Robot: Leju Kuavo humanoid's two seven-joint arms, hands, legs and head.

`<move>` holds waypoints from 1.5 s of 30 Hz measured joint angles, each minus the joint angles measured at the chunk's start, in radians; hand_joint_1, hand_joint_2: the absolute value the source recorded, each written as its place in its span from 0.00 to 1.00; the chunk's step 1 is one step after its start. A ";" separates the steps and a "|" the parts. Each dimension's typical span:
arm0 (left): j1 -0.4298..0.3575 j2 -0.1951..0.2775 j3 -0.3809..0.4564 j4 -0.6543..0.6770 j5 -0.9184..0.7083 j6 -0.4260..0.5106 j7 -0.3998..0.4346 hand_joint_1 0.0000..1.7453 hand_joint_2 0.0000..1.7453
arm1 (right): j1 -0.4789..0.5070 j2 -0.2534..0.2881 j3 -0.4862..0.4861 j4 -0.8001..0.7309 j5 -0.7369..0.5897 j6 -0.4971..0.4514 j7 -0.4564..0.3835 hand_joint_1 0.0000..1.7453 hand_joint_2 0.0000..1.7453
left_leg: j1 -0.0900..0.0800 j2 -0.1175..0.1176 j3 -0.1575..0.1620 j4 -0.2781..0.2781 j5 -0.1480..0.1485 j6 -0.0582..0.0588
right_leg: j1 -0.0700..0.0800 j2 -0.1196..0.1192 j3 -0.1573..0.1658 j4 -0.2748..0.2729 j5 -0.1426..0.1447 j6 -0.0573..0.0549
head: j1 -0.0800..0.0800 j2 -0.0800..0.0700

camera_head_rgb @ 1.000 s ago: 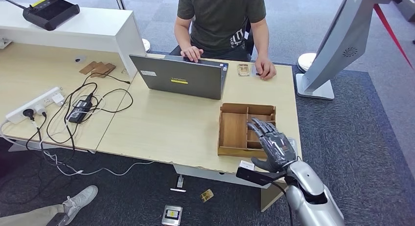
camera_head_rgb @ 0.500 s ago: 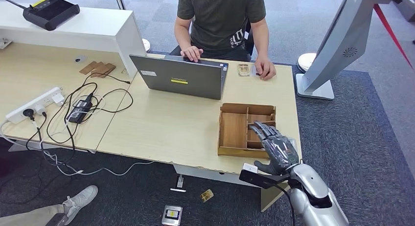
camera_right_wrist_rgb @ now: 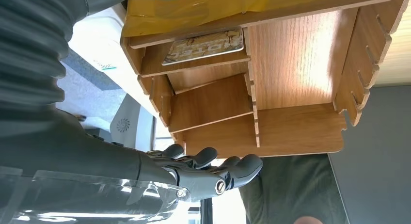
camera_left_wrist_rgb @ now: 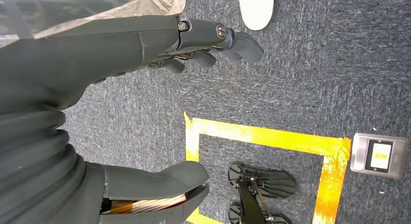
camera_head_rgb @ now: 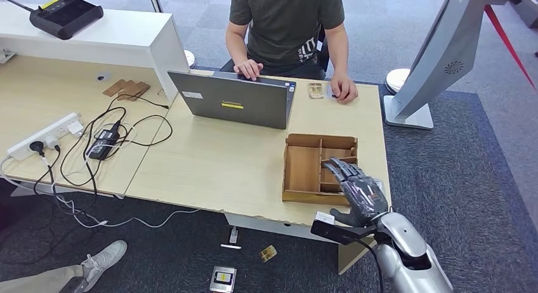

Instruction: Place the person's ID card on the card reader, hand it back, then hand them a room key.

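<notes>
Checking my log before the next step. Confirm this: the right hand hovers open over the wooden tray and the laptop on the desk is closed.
One thing is wrong: the laptop is open, its lid up with its back towards the robot while the person types on it, as the head view shows. The rest stands: the right hand hovers open over the wooden tray.

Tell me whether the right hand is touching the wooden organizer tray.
Cannot tell. In the head view the right hand overlaps the wooden organizer tray, hiding any gap. The right wrist view shows its fingers spread beside the tray, with neither contact nor gap plain.
</notes>
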 joint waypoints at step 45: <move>-0.001 -0.001 0.008 0.000 -0.018 0.000 -0.004 0.00 1.00 | -0.024 0.039 0.005 0.068 0.010 0.030 0.086 0.00 1.00 | 0.000 0.000 0.000 0.000 0.000 0.000 | 0.000 0.000 0.000 0.000 0.000 0.000 | 0.000 0.000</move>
